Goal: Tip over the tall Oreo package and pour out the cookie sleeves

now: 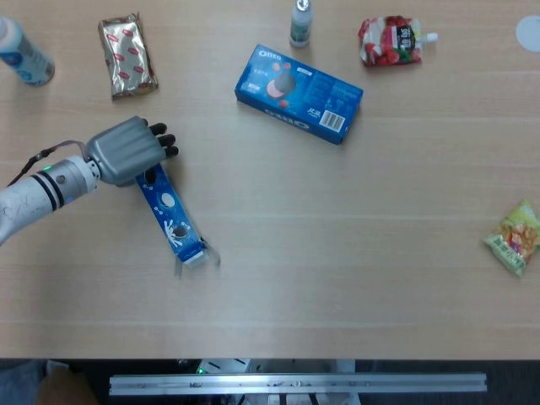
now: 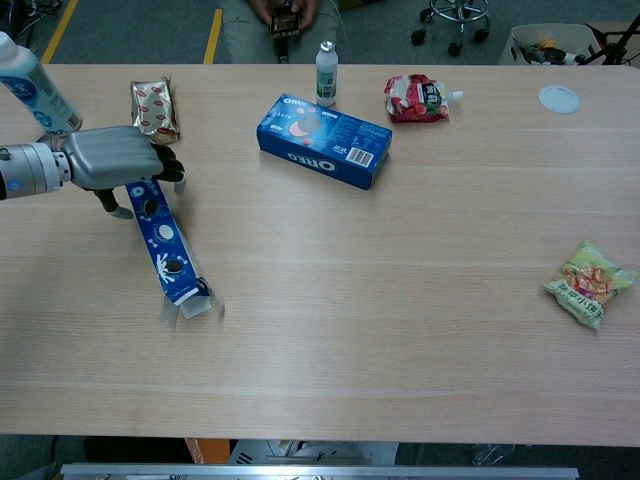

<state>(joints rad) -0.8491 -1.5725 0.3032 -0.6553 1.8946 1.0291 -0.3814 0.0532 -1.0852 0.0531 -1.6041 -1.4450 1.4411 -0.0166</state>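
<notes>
The table (image 1: 354, 245) looks like pale matt wood with fine grain, the left hand (image 1: 126, 152) has a smooth grey metallic shell, and near it the tall Oreo package (image 1: 173, 218) is glossy blue cardboard.

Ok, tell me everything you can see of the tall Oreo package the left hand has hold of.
The tall Oreo package is a narrow blue carton printed with cookies and white milk splashes. The left hand grips its far end; the carton runs slantwise toward the near table edge. Its near end is open, pale flaps splayed around the mouth. Whether that end touches the table is unclear. No cookie sleeves show outside it.
</notes>
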